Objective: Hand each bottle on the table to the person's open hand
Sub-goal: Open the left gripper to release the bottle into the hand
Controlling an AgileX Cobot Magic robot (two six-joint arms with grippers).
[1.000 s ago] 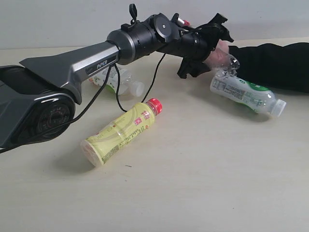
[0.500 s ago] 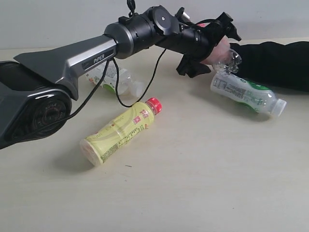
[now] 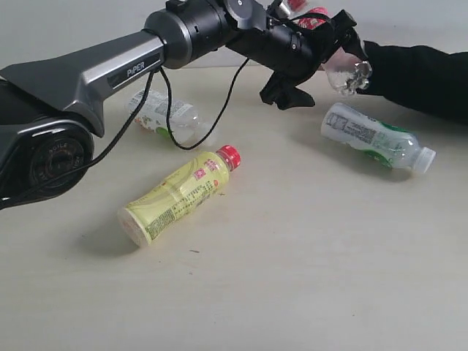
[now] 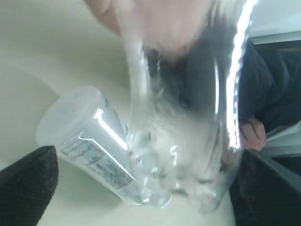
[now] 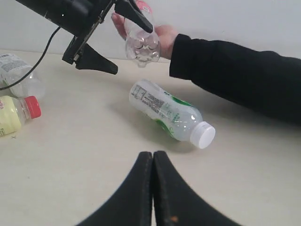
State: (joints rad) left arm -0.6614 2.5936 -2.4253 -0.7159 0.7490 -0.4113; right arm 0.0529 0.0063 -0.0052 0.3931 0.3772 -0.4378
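My left gripper [image 3: 322, 62] reaches across to the person's closed hand [image 3: 335, 55] at the back right. Its fingers stand wide open around the crushed clear bottle [image 3: 349, 73], which the hand [image 5: 164, 34] grips above the table [image 3: 307, 256]. In the left wrist view the crushed bottle [image 4: 183, 141] hangs between the spread fingers [image 4: 28, 183]. The yellow bottle [image 3: 179, 194] lies in the middle. One white-green bottle [image 3: 376, 139] lies under the hand, the other [image 3: 164, 117] behind the left arm. My right gripper [image 5: 153, 155] is shut and empty, well above the table.
The black sleeve [image 3: 417, 77] stretches in from the right along the back edge. A black cable [image 3: 219, 124] loops down from the left arm near the far white-green bottle. The wall runs behind the table.
My left arm, the person's hand and the crushed bottle have all risen and shifted slightly right. The bottles on the table have not moved.
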